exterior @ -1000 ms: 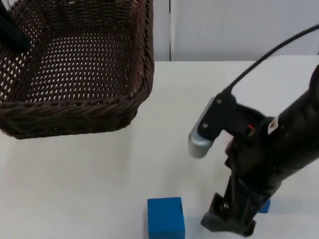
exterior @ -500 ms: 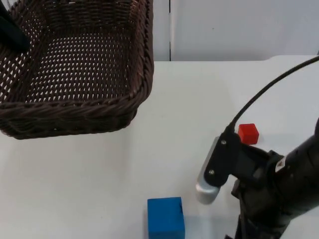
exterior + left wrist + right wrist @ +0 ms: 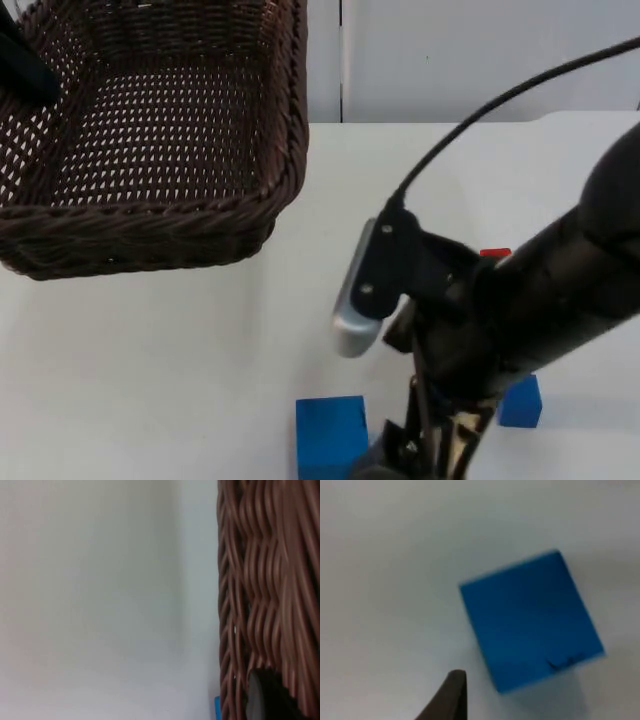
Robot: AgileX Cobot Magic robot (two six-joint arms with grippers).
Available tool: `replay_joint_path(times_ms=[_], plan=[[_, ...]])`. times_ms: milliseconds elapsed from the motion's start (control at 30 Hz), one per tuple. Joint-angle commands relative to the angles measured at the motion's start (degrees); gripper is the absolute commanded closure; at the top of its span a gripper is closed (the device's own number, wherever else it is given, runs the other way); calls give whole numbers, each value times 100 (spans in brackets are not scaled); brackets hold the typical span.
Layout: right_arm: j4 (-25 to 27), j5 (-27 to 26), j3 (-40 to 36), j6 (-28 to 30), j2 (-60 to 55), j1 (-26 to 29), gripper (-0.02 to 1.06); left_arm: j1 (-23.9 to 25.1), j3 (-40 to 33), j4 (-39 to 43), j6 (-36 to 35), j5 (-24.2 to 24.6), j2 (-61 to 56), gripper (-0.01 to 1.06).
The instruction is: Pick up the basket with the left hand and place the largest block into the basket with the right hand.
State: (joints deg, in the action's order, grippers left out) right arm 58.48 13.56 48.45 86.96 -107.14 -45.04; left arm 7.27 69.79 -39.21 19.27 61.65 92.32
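The dark brown wicker basket (image 3: 150, 130) hangs tilted over the table's far left, my left gripper (image 3: 15, 62) shut on its left rim. In the left wrist view, the woven basket wall (image 3: 265, 590) runs just beside my fingertip (image 3: 267, 697). The largest block, a blue cube (image 3: 330, 438), lies near the table's front edge. My right gripper (image 3: 400, 468) hovers low just to its right, open and holding nothing. From the right wrist, the blue cube (image 3: 530, 620) lies close ahead of one fingertip (image 3: 449, 695).
A small blue block (image 3: 521, 403) lies to the right of the right arm. A small red block (image 3: 495, 253) peeks out behind that arm. The white table (image 3: 150, 350) ends at the grey partition wall (image 3: 480, 60).
My right arm has swung left toward the large blue cube. It now covers most of the red block and has uncovered the small blue block. The basket has not moved.
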Motion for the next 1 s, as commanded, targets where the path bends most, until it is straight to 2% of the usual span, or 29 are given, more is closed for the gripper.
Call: replay_joint_path(times_ms=[0, 67, 200, 267, 367, 567, 667, 967], plan=[[662, 399, 164, 753, -205, -24, 0, 13, 3, -171, 12, 3, -84, 105], [1282, 467, 246, 1296, -449, -24, 0, 13, 3, -171, 12, 3, -84, 105], [1857, 483, 246, 1911, -603, -24, 0, 13, 3, -171, 12, -9, -84, 105], [1857, 492, 246, 1938, -611, -24, 0, 13, 3, -171, 12, -34, -84, 105], [2042, 467, 246, 2322, -611, -24, 0, 13, 3, -171, 12, -44, -84, 105], [2042, 150, 246, 2362, -644, -24, 0, 13, 3, -171, 12, -56, -84, 105], [2042, 269, 298, 2642, -754, -24, 0, 13, 3, -171, 12, -76, -84, 105], [2160, 513, 639, 2642, -1128, -24, 0, 13, 3, -104, 12, -56, -73, 105]])
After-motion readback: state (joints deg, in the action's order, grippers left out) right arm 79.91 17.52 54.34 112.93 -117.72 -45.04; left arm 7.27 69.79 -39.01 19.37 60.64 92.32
